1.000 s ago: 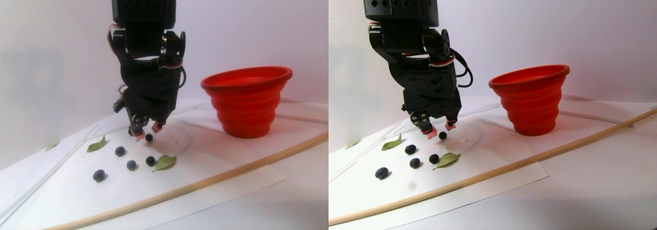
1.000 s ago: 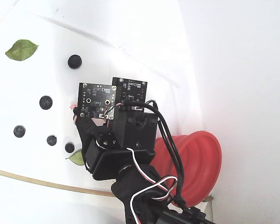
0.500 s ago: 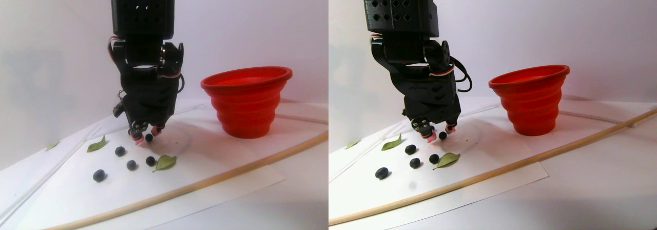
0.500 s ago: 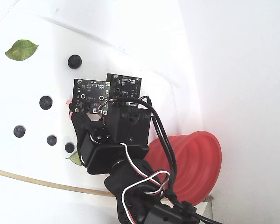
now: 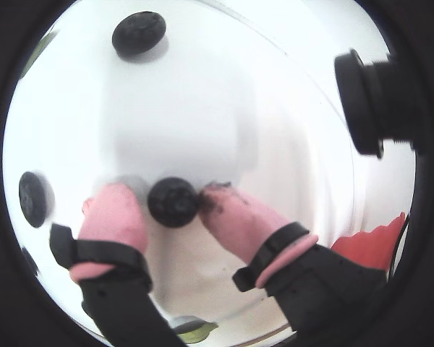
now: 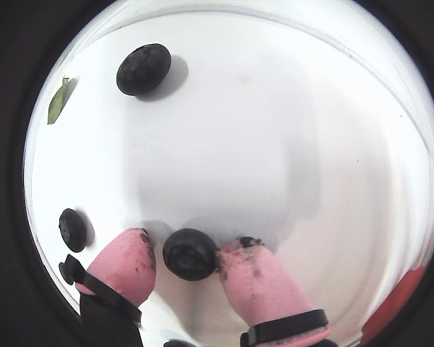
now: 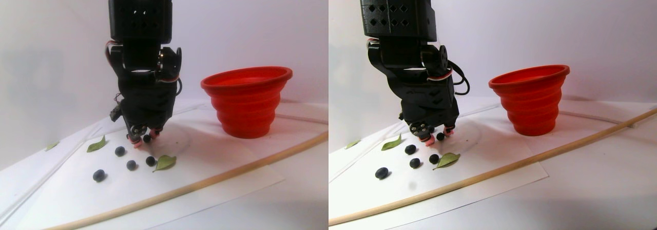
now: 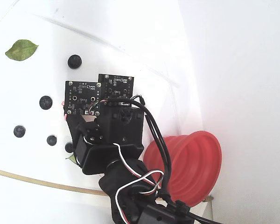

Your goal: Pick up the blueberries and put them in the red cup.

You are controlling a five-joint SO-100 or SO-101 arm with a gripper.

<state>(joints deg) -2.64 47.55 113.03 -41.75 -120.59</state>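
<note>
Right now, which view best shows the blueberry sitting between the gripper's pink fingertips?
A wrist view: the blueberry fills the gap between the pink fingertips, touching the right one, unobstructed. The other wrist view shows it the same but blurrier. The stereo pair shows it tiny under the gripper. The fixed view hides it behind the arm.

Matte black printed arm with diamond-shaped vent holes in the upper housing. Pink rubbery fingertips, smudged dark, banded by black-and-pink rings. Red, white and black cables looped along the wrist. Two black circuit boards with silver corner screws.
</note>
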